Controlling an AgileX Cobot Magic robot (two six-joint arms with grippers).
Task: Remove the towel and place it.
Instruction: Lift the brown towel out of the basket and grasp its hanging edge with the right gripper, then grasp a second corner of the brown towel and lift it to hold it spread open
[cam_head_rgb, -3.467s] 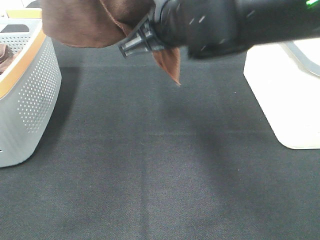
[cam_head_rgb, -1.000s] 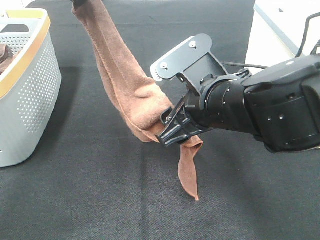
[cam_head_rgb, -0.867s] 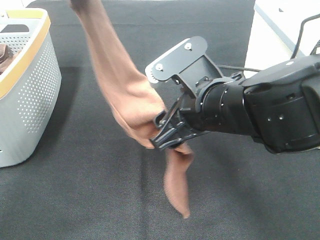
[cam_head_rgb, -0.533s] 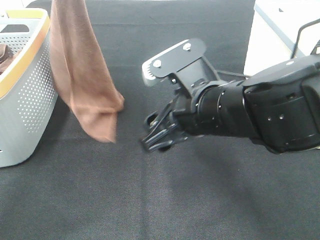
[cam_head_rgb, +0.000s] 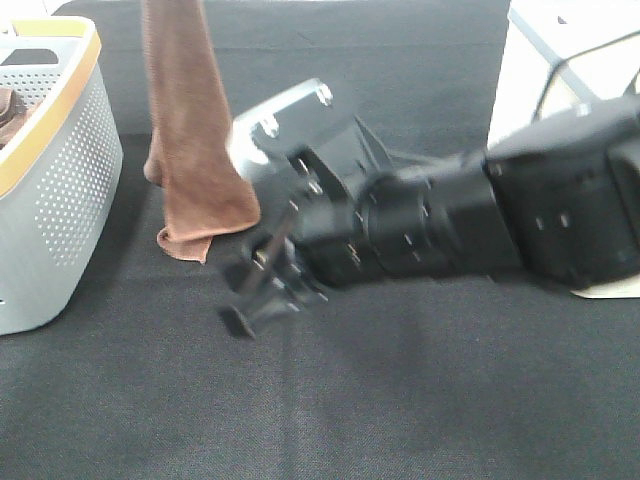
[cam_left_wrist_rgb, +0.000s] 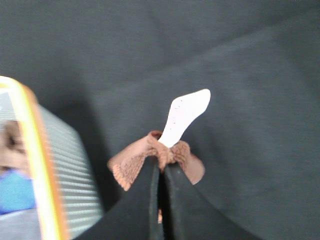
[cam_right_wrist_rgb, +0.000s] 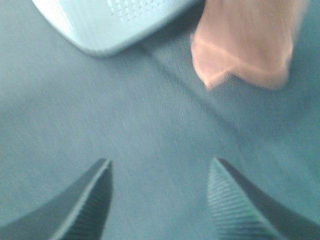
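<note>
Firmly, the left tool (cam_left_wrist_rgb: 160, 172) is clamping the towel (cam_head_rgb: 190, 140), dangling it beside the far-left basket (cam_head_rgb: 60, 200); the right tool (cam_right_wrist_rgb: 157, 195) is hanging open, empty. Only the left wrist view is showing its white tag (cam_left_wrist_rgb: 185, 115).

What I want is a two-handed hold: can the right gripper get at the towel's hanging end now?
Probably yes. The towel hangs from the shut left gripper, and its lower end is loose. The right gripper is open and near that end, with nothing between them.
</note>
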